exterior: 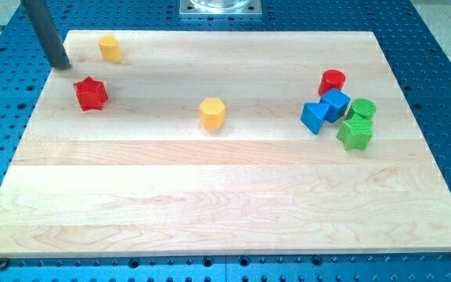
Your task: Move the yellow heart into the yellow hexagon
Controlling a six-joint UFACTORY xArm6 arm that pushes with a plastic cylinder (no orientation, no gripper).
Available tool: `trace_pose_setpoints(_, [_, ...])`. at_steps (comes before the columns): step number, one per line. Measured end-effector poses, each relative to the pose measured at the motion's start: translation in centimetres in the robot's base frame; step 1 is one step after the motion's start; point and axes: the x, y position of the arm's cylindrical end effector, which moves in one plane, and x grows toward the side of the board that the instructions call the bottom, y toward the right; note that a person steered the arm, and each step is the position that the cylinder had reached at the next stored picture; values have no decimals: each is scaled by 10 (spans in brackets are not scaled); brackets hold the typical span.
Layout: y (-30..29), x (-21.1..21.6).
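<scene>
The yellow heart (110,48) lies near the board's top left corner. The yellow hexagon (212,113) lies near the board's middle, down and to the right of the heart, well apart from it. My tip (61,65) is at the board's left edge, left of and slightly below the heart, with a gap between them. It touches no block. The rod slants up to the view's top left.
A red star (91,93) lies just below and right of my tip. At the right is a cluster: a red cylinder (333,81), a blue cube, a blue triangle, a green cylinder (362,110) and a green star (355,133). The wooden board (210,211) rests on a blue perforated table.
</scene>
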Motion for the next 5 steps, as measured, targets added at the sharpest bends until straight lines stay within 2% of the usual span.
trace_pose_setpoints(1, [49, -32])
trace_pose_setpoints(4, [223, 67])
trace_pose_setpoints(5, [231, 29])
